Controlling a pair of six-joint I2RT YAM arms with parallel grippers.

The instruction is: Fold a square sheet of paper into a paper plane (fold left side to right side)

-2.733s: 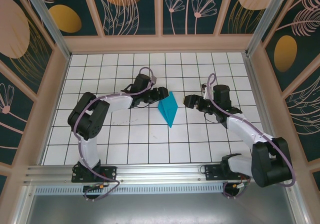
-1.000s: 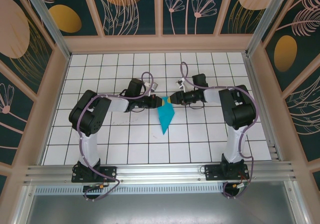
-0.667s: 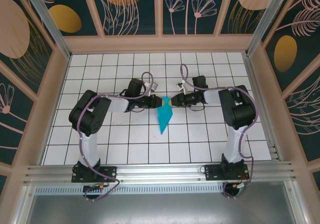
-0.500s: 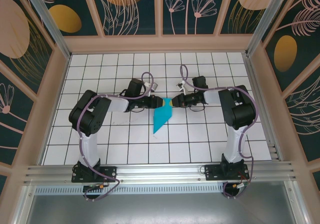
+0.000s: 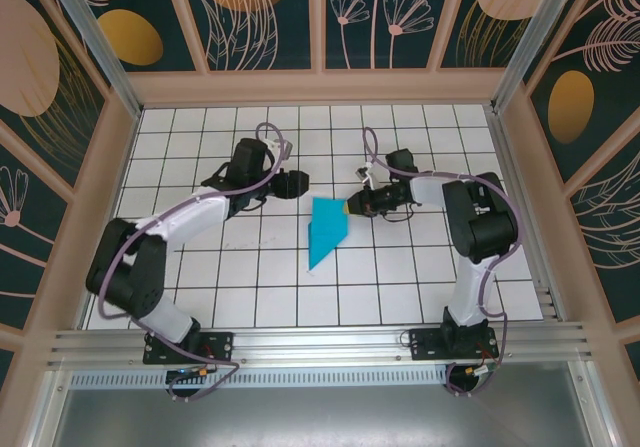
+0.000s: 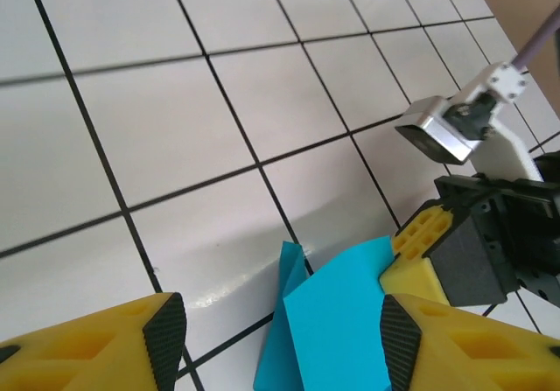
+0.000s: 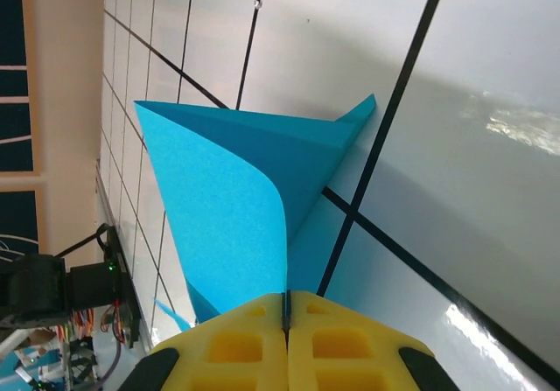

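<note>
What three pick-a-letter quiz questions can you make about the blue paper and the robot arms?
1. Where is the paper?
A. on the white tiled table
B. on the metal rail
C. stuck to the back wall

2. What colour are the right pincer's fingers?
A. red
B. yellow
C. green

3. How is the left pincer?
A. shut on the paper
B. shut with nothing in it
C. open, off the paper

Answers:
1 A: the top view shows it on the tiles, between the arms.
2 B: the right wrist view shows yellow fingers pinching the paper.
3 C: its fingers stand wide apart, clear of the paper.
</note>
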